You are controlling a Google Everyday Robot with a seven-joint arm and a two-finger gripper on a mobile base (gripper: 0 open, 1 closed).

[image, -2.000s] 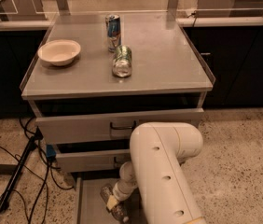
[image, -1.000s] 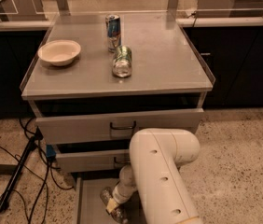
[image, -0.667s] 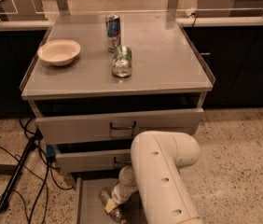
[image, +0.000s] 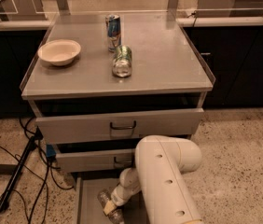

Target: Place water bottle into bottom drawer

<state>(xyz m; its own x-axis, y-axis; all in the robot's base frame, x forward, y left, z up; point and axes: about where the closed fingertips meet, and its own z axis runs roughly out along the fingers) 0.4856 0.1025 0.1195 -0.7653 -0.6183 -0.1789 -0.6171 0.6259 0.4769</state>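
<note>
I am holding the bottle (image: 104, 199) in my gripper's (image: 110, 208) fingers, low inside the bottom drawer (image: 88, 202), so I am judging only the release left.

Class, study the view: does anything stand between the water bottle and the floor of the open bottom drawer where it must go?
Nothing visible does. The water bottle is at the gripper, low over the bottom drawer, with bare grey floor beside it. Whether it already touches that floor cannot be told.
</note>
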